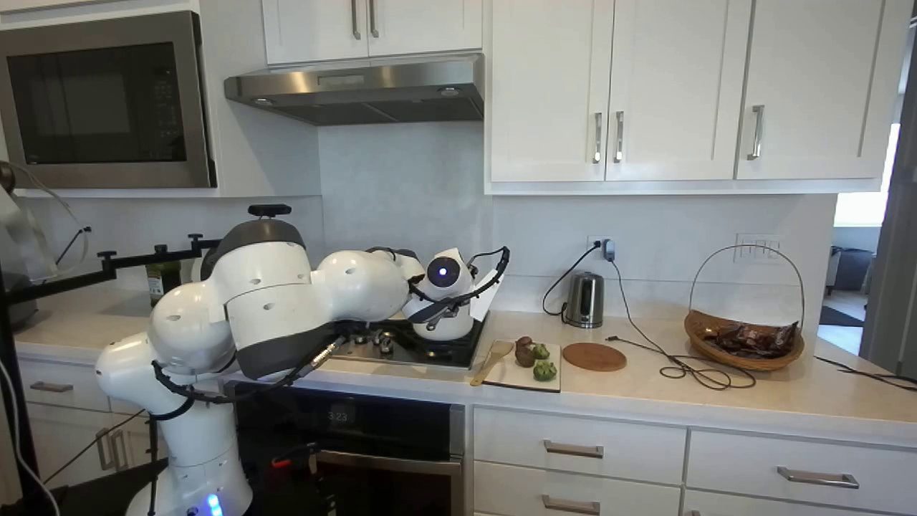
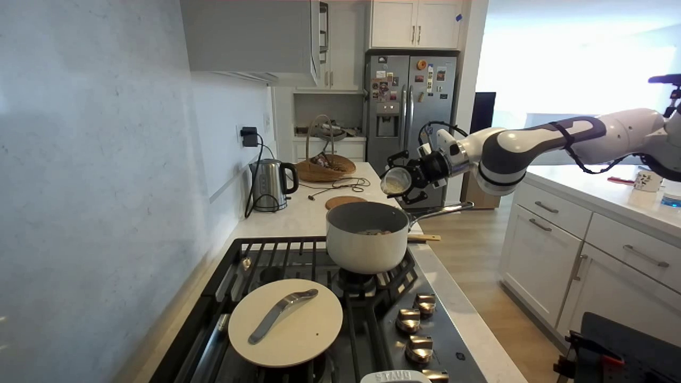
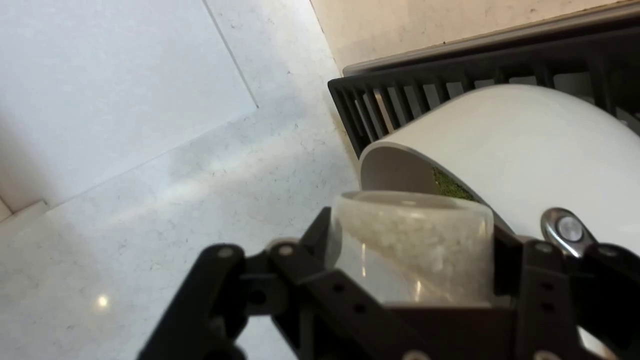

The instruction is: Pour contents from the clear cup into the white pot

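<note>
clear cup [image 2: 396, 182] with pale grains [image 3: 420, 237] in it is the thing to be emptied, and much of what surrounds it seems laid out for that. toward the left of an exterior view, the steel kettle [image 2: 268, 186] stands on the worktop [image 2: 298, 221], set back, probably, to be near the black plug [image 2: 248, 136]. then the pale lid [image 2: 290, 331] lies over the nearer part of the cooktop [image 2: 447, 340], perhaps so that the white pot [image 2: 367, 252] can stand uncovered. the pot is upright on the farther part, some food [image 2: 375, 232] inside, so the grains probably go in as one more ingredient.

next comes the cup, in the air near the pot's far rim and higher than it, mouth tipped toward the pot; in the wrist view the grains lie banked toward the lip, and i see none falling. whether the lip is over the opening i cannot tell, so the next move probably calls for settling that before more tilt. the hand [image 3: 412, 247] pinches the cup, fingers [image 3: 507, 260] at opposite sides, which leaves the mouth free and should let a roll of the wrist do the pouring; thin plastic, if it is that, may bow when squeezed. farther right the pot's long handle [image 2: 447, 211] sticks out below the arm [image 2: 532, 146], easy for a person to reach but, i'd judge, easy to bump too.
</note>
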